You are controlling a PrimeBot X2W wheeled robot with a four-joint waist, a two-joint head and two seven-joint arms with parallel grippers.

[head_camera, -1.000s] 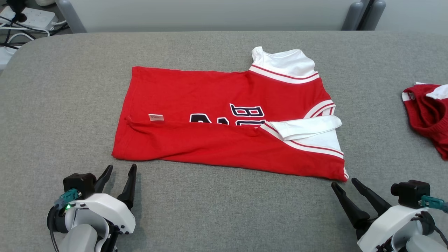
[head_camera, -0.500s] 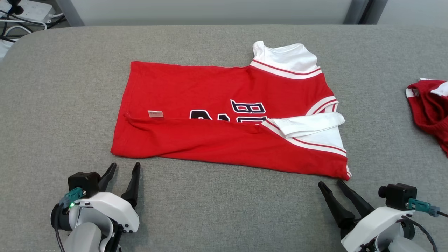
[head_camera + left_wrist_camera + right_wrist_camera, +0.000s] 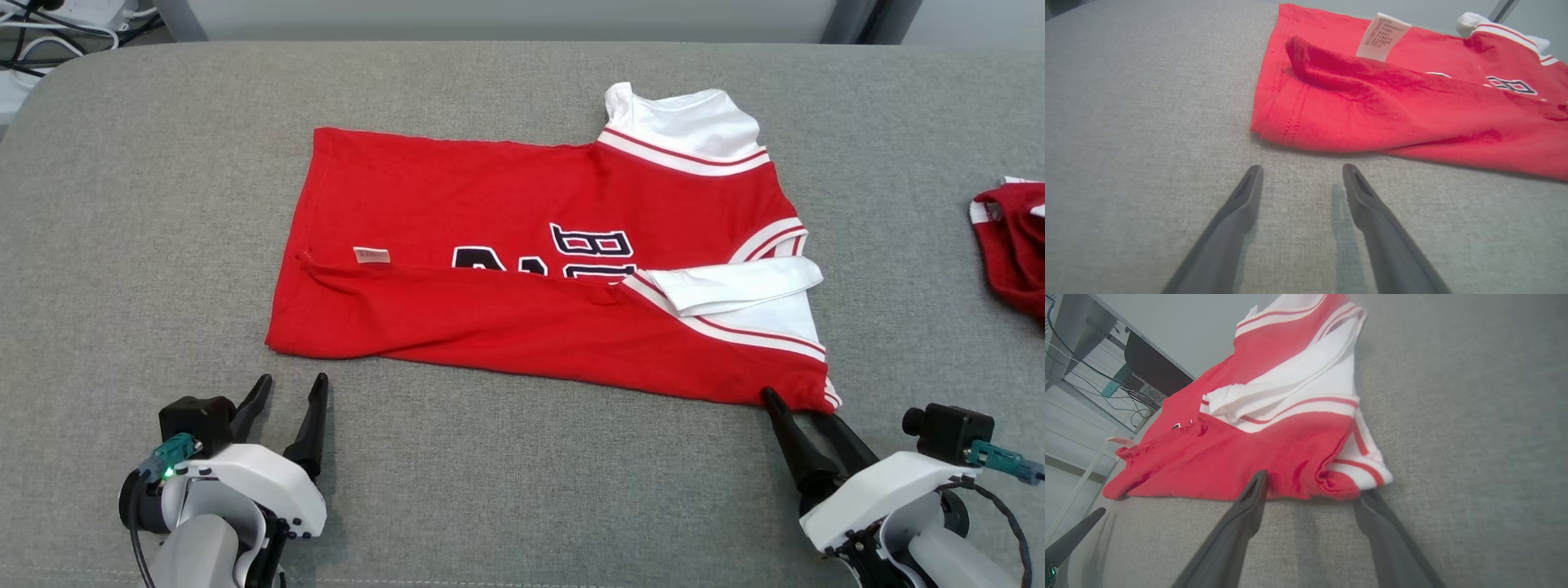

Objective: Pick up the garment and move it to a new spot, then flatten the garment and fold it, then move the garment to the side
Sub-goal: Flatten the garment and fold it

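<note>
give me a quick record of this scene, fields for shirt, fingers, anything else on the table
garment: red jersey, flat on grey table, near edge folded over
left fingers: open, short of near left corner, not touching
right fingers: open, tips at near right corner
other: second red garment at table's right edge

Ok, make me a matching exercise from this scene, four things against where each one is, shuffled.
1 left gripper
2 right gripper
3 white label
4 second red garment

A at the right edge of the table
B on the jersey near its hem
C jaws at the jersey's striped corner
D jaws over bare table, short of the hem

Pairs: 1-D, 2-C, 3-B, 4-A
</note>
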